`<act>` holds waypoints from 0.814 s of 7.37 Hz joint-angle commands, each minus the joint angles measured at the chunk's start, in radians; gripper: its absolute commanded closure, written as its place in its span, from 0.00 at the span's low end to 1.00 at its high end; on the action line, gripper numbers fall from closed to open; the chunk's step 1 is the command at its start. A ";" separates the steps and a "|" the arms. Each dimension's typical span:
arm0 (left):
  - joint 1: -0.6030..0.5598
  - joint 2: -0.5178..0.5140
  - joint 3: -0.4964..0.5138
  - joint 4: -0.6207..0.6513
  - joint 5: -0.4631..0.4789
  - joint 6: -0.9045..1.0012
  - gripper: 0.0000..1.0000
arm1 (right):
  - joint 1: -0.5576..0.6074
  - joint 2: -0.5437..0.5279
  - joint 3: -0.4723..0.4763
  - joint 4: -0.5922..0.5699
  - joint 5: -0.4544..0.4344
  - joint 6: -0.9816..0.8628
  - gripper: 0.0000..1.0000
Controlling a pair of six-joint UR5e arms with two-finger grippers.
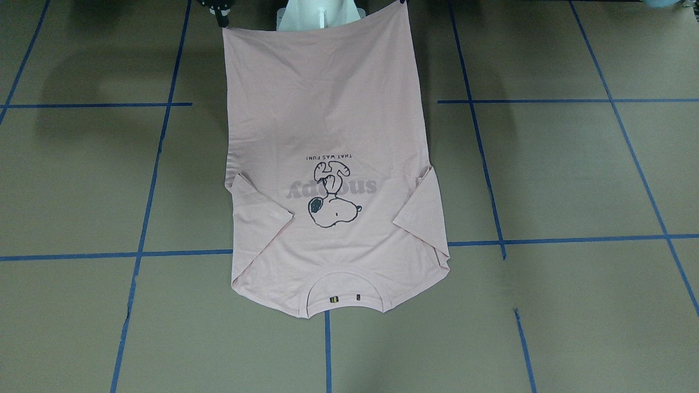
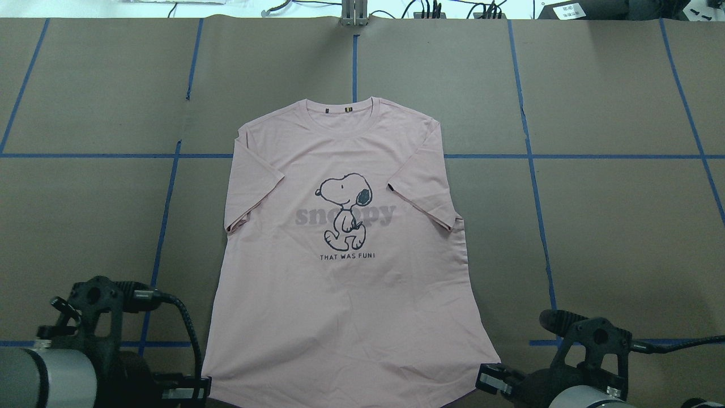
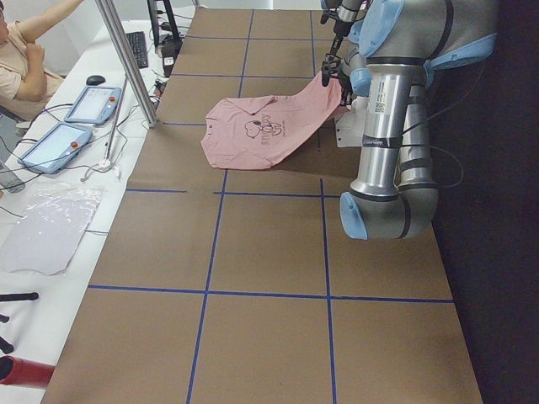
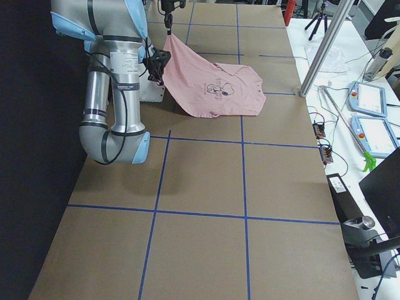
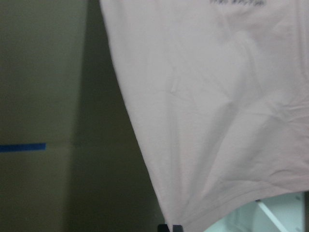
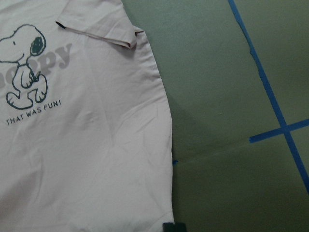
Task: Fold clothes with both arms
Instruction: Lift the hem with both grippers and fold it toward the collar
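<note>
You see the shirt point(image 2: 340, 306) print side up near the table point(image 2: 595, 226) centre. In the overhead view the collar is at 12 o'clock and the hem at 6. The collar end lies flat on the table. The hem end is lifted off it, so the cloth slopes up toward the robot, as both side views show.

The L gripper point(image 2: 195, 391) is at approx. 7 o'clock of the shirt and the R gripper point(image 2: 490, 378) at approx. 5. Each has its fingers closed on one hem corner, with nothing else in them.

I think the reason is this: two corners held apart keep the hem straight and tight, and the resting collar end works as an anchor. So the hem can be carried to 12 o'clock for a fold in half. The sleeves lie down along the sides at 9 and 3, partly over the body, which keeps the outline narrow.

Writing: "snoopy" in grey behind the dog drawing point(image 2: 344, 211), and "THAT WAS FUN!" in black below it. The collar tag point(image 1: 334, 298) is too small to read.
</note>
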 commanded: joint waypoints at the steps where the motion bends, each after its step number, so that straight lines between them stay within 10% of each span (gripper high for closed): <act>1: -0.052 -0.065 0.047 0.033 -0.028 0.073 1.00 | 0.044 0.159 0.009 -0.189 0.052 -0.035 1.00; 6: -0.345 -0.174 0.405 -0.038 -0.030 0.352 1.00 | 0.399 0.211 -0.447 0.169 0.096 -0.247 1.00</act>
